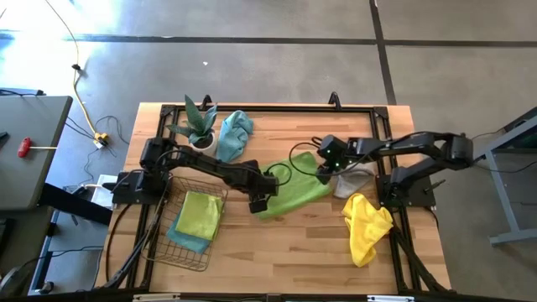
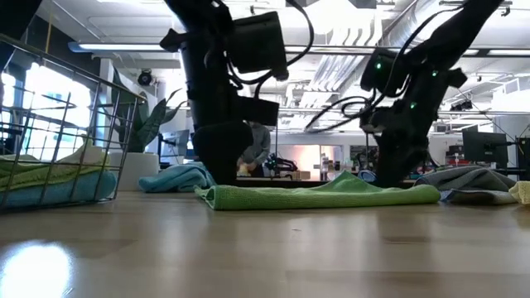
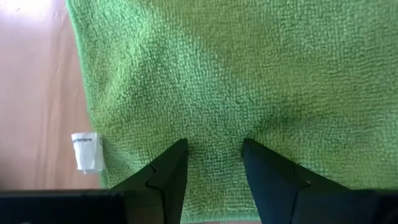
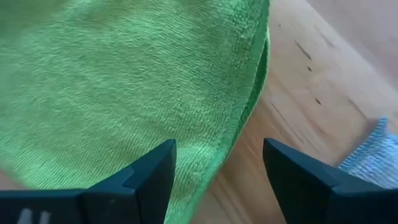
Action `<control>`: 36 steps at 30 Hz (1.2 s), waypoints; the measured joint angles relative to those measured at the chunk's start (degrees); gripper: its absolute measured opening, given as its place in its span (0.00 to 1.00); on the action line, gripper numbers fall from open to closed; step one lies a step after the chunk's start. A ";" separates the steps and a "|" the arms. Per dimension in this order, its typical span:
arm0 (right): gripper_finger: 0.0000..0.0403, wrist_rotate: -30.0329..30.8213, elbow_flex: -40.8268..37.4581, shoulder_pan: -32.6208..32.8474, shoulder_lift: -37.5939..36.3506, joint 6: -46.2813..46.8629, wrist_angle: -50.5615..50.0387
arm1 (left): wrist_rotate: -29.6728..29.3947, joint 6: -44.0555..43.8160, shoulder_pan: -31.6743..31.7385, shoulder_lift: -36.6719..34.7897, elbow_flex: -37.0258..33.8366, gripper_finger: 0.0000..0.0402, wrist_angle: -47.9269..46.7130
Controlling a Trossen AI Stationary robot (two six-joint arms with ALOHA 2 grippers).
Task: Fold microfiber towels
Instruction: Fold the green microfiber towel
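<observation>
Green towel [image 1: 294,195] flat at mid-tabletop, soft, limp, light; best pinched at corner or hem. Left gripper [image 1: 259,202] jaws part-open, pressing left end; right gripper [image 1: 325,172] jaws part-open, empty, over far-right edge

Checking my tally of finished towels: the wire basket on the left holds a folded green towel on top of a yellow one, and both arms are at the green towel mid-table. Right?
Not quite. In the high view the wire basket holds a folded green towel on top of a teal blue one, not yellow. The yellow towel lies crumpled on the table's right. Both arms are indeed at the green towel mid-table.
</observation>
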 joint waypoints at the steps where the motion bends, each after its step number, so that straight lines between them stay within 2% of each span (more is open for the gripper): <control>1: 0.58 -0.03 0.00 0.04 1.04 0.21 0.87 | -0.07 -0.41 -0.02 -0.03 -0.20 0.36 0.08; 6: 0.58 -1.78 0.17 0.05 4.64 0.48 2.77 | -0.70 -0.48 -0.60 0.02 -0.29 0.36 0.08; 11: 0.57 -2.29 0.15 1.44 4.98 1.90 3.71 | -0.68 -0.57 -0.92 0.08 -0.33 0.36 0.15; 23: 0.44 -6.77 0.09 6.68 5.18 3.52 7.14 | -0.50 -0.48 -0.86 0.12 -0.40 0.36 0.74; 28: 0.32 -6.24 0.07 6.67 5.18 3.48 6.02 | -0.44 -0.48 -0.87 0.19 -0.42 0.36 0.74; 36: 0.03 -5.72 0.10 6.56 5.16 1.34 2.99 | -0.24 -0.48 -0.87 -0.16 -0.46 0.36 0.76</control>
